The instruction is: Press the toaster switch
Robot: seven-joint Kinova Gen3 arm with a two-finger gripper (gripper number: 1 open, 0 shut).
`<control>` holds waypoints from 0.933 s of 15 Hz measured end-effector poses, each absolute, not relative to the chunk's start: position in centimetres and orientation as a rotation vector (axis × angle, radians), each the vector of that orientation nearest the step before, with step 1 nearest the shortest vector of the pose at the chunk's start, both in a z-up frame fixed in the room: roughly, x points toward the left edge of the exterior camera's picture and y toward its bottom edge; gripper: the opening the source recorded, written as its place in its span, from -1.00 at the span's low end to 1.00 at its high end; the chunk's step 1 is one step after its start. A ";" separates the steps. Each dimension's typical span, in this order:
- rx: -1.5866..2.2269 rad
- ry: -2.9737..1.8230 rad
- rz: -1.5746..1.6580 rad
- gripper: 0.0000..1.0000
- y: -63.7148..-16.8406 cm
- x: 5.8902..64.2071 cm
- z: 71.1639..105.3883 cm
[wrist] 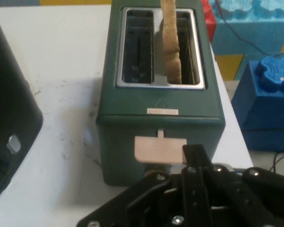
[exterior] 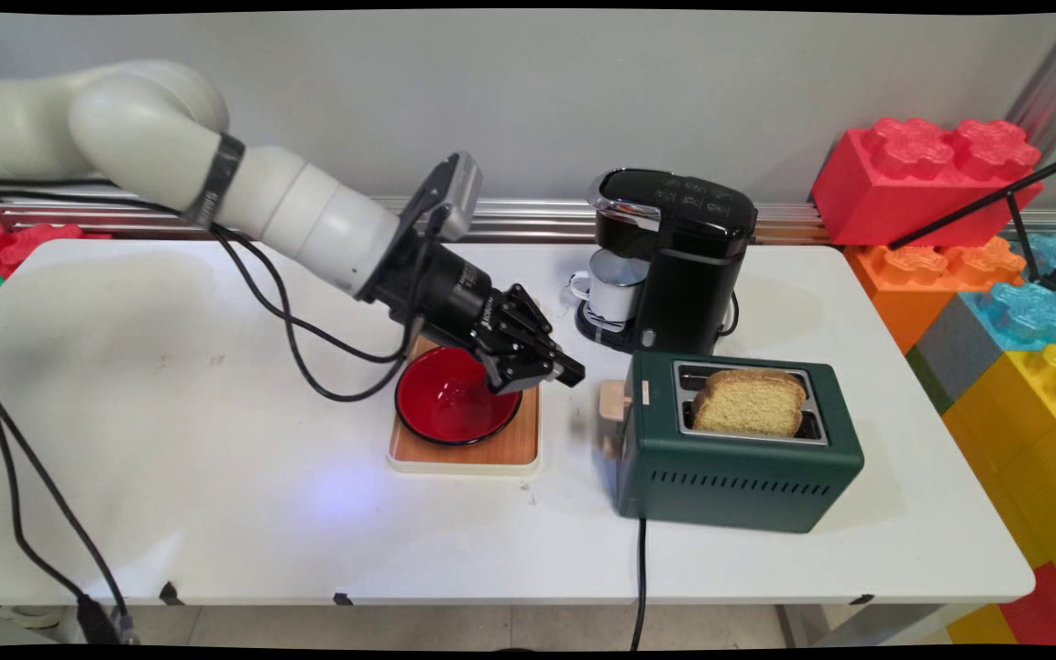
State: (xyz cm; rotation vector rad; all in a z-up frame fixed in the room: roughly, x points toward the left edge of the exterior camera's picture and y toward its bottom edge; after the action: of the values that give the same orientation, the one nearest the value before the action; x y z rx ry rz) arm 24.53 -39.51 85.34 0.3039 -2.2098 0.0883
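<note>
Pincer: my black two-finger gripper [exterior: 565, 371] sits a little right of the middle in the main view, above the right rim of the shiny red round bowl [exterior: 450, 403]; I see its fingers close together with nothing between them

Thing nearest: the pale beige flat lever [exterior: 613, 401] on the left end of the dark green metal two-slot toaster [exterior: 739, 458]

Which way: in the main view I see the lever just to the right of the gripper tip, near but with a gap, not touching

Long axis: the toaster runs left to right in the main view, and its lever end faces my gripper

Bread: one tan slice of bread [exterior: 748, 403] stands up in the toaster's near slot

Under the bowl: a flat wooden board with a white edge [exterior: 491, 449]

Behind: a black coffee machine [exterior: 675, 261] with a white cup [exterior: 615, 284] in it, upper middle of the main view

Hand view shows: the lever [wrist: 160, 149] low in the middle, right above my gripper [wrist: 194, 156], and both slots from the end, the left one empty

Main view shows: the gap between tip and lever, which I can't judge from the hand view
</note>
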 end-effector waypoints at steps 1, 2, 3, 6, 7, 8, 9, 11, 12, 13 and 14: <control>0.303 -2.199 0.084 -1.00 -39.7 24.4 84.7; 0.303 -2.191 0.082 -1.00 -39.9 24.2 84.3; 0.301 -2.182 0.079 -1.00 -40.1 24.0 83.7; 0.298 -2.151 0.073 -1.00 -40.8 23.5 82.0; 0.296 -2.142 0.071 -1.00 -41.0 23.3 81.5; 0.296 -2.134 0.071 -1.00 -41.2 23.2 81.1; 0.295 -2.127 0.070 -1.00 -41.4 23.0 80.7; 0.294 -2.115 0.068 -1.00 -41.7 22.8 80.0; 0.293 -2.111 0.066 -1.00 -41.8 22.8 79.8; 0.293 -2.108 0.065 -1.00 -41.9 22.7 79.6; 0.292 -2.105 0.062 -1.00 -42.0 22.6 79.4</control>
State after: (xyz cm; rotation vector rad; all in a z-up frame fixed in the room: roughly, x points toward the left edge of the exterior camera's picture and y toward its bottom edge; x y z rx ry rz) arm 22.63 -41.99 79.37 0.2924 -2.1046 0.0623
